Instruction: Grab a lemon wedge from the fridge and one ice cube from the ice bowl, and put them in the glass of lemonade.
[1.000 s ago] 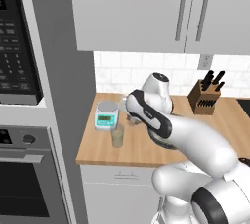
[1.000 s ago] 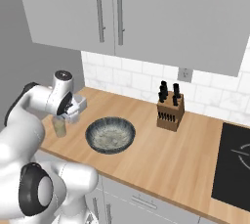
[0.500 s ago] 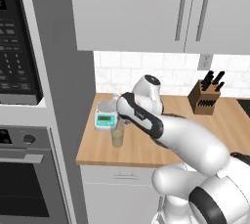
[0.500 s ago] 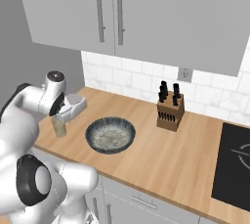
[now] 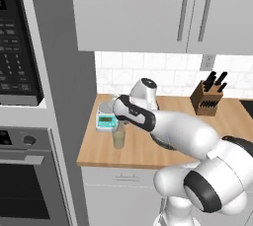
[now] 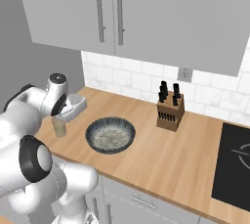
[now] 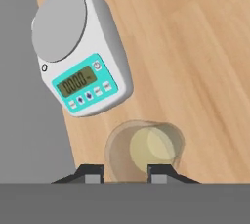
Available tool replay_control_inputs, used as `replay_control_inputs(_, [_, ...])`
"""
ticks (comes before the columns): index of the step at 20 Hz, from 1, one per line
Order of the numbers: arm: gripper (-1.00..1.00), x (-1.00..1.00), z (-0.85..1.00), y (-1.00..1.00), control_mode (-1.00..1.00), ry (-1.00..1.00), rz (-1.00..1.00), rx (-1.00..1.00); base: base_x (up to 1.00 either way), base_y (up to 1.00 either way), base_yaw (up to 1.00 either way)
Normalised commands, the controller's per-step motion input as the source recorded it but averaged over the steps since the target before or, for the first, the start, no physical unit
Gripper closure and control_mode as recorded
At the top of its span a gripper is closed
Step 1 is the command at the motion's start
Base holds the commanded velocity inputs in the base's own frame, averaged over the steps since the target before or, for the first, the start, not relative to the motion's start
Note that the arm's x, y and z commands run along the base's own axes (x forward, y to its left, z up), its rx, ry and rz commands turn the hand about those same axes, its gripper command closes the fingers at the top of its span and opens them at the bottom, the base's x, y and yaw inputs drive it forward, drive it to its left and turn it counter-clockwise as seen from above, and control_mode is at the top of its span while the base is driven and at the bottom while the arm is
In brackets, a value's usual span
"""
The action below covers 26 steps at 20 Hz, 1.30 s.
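Pale yellow lemonade in the clear glass [image 7: 144, 149], white scale [image 7: 80, 47] with teal panel, speckled grey-blue ice bowl [image 6: 110, 134], warm wood-grain counter [image 7: 195, 47].

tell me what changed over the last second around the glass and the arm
The arm shifted slightly left along the counter, keeping the gripper above the glass of lemonade; in the hand view the fingertips now sit over its rim. Nothing is held. The glass, the scale, the ice bowl and the knife block stayed put.
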Motion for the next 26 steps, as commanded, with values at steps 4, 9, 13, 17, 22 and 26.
replay_control_inputs(4, [1.00,0.07,-0.25,0.13,-1.00,0.00,-0.04,0.00,0.00,0.00,0.00])
replay_control_inputs(9, [1.00,0.11,-0.22,0.15,-1.00,0.00,-0.04,0.00,0.00,0.00,0.00])
replay_control_inputs(13, [1.00,0.17,-0.20,0.04,-1.00,0.00,-0.03,0.00,0.00,0.00,0.00])
replay_control_inputs(17, [1.00,0.19,-0.13,0.00,-1.00,0.00,-0.02,0.00,0.00,0.00,0.00])
replay_control_inputs(22, [1.00,0.09,-0.09,0.00,-1.00,-0.01,-0.01,0.00,0.00,0.00,0.00])
replay_control_inputs(26, [1.00,0.12,-0.12,0.00,-1.00,-0.01,-0.02,0.00,0.00,0.00,0.00])
